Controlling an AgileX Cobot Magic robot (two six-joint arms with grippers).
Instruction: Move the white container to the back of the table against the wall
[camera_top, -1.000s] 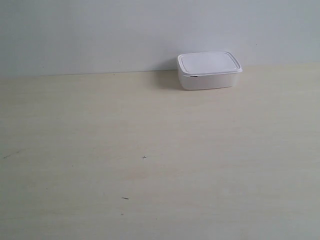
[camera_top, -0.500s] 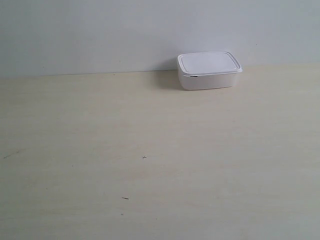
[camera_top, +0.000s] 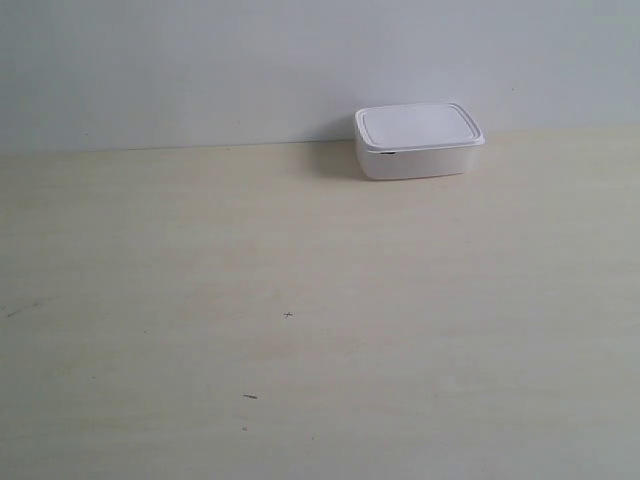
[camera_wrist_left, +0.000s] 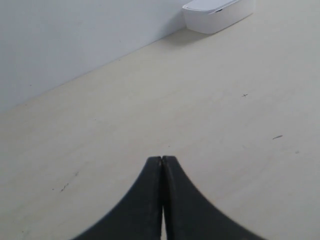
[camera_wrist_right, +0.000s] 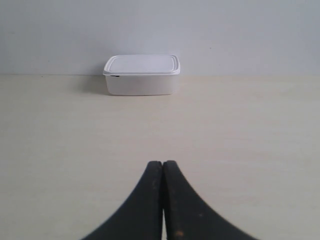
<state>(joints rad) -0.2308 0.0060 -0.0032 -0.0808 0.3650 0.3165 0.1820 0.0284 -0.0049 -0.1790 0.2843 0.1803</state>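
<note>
The wall (camera_top: 200, 70) is plain and pale, and it meets the back edge of the surface (camera_top: 150, 300), a broad cream wooden top.

The white container (camera_top: 418, 140) sits at that back edge, toward the exterior view's right. Its long rear side lies against the wall or just beside it; no gap shows. Its lid is on and sits flat, so I judge the move to be as good as done.

The box looks like thin, stiff plastic, and is probably light, though whether it holds anything cannot be told. Its smooth walls are likely slippery. If it needs nudging squarer, the best hold is across the body's two short sides below the overhanging rim. The lid itself could lift off if gripped. A flat push on the front wall would also slide it easily.

The left fingers (camera_wrist_left: 150, 190) are closed tip to tip on nothing, over bare wood well apart from the box. The right fingers (camera_wrist_right: 150, 190) are likewise pressed together and empty, facing the box's front from well back.

A few tiny dark specks (camera_top: 288, 315) dot the surface toward the front edge.
</note>
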